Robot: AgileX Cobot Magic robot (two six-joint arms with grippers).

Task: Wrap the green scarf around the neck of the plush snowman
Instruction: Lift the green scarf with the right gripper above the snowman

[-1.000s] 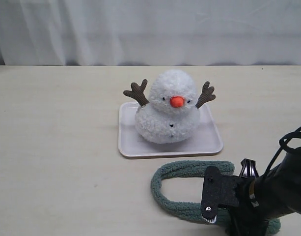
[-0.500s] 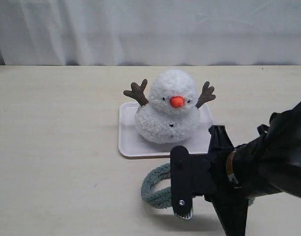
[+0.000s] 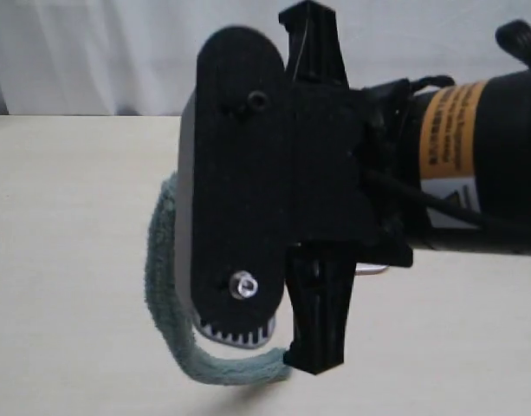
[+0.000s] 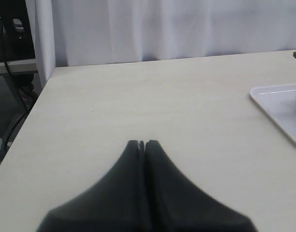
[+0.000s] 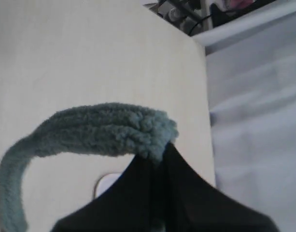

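Note:
My right gripper (image 5: 162,147) is shut on one end of the green scarf (image 5: 104,130), held well above the table. From the pinched end the scarf curves away and hangs down. In the exterior view the right arm's black wrist housing (image 3: 265,173) fills the middle, and the scarf (image 3: 161,277) dangles from behind its left side. The plush snowman and its neck are hidden behind that housing. My left gripper (image 4: 141,143) is shut on nothing, well above bare table, to the left of the tray.
A corner of the white tray (image 4: 278,104) shows in the left wrist view, and another corner (image 5: 106,181) shows under the right gripper. A white curtain (image 4: 176,26) closes off the far table edge. The table's side edge (image 4: 34,104) lies near the left gripper.
The right arm has lifted the scarf off the table and risen close to the exterior camera. It now blocks the snowman and tray, which showed before.

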